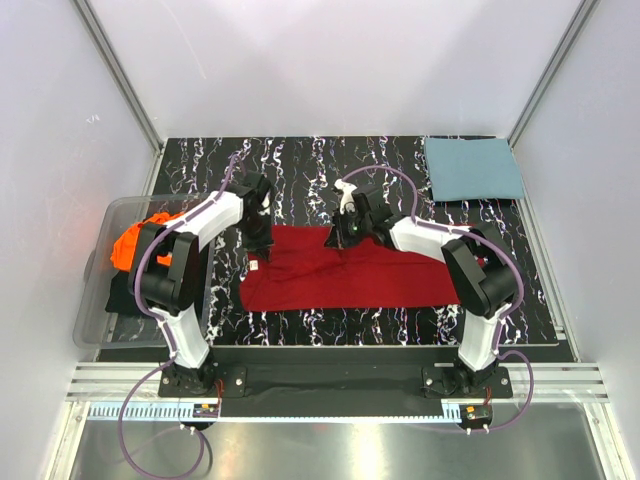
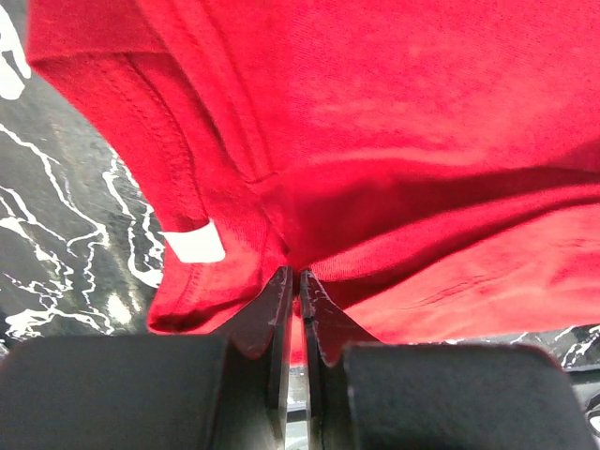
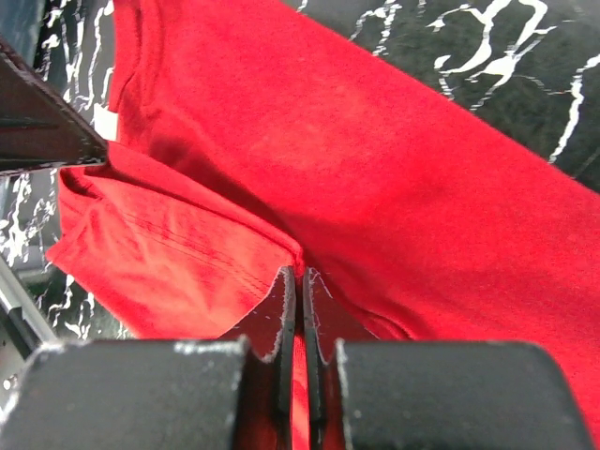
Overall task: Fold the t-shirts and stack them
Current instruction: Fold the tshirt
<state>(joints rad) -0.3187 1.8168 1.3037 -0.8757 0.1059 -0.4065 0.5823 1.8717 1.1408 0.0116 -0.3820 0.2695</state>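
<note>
The left gripper [image 1: 260, 243] has its two dark fingers pressed together on a pinch of the deep red soft cloth t-shirt [image 1: 350, 280]. In the left wrist view the cloth gathers into the tips of that gripper [image 2: 292, 274], and the red shirt [image 2: 394, 122] spreads ahead of it and off to its right. A small white label [image 2: 194, 244] sits on the collar band just ahead of the fingers and to their left.

The right gripper [image 1: 338, 238] is likewise clamped on the same shirt. From its own camera, the tips of this gripper [image 3: 298, 274] meet on a raised fold, red cloth shows in the slit between the fingers, and the shirt [image 3: 375, 159] runs flat ahead and to the right over the black white-veined marbled mat [image 3: 506, 56].

Both grippers hold a fold within the shirt, near each other, with part of the shirt lying on the mat [image 1: 300, 170] between them and the arm bases.

The folded dusty teal-blue t-shirt [image 1: 472, 168] lies beyond the right gripper, well apart from it. The crumpled bright orange t-shirt [image 1: 135, 240] sits in a clear plastic bin [image 1: 95, 320] outside the left arm.
</note>
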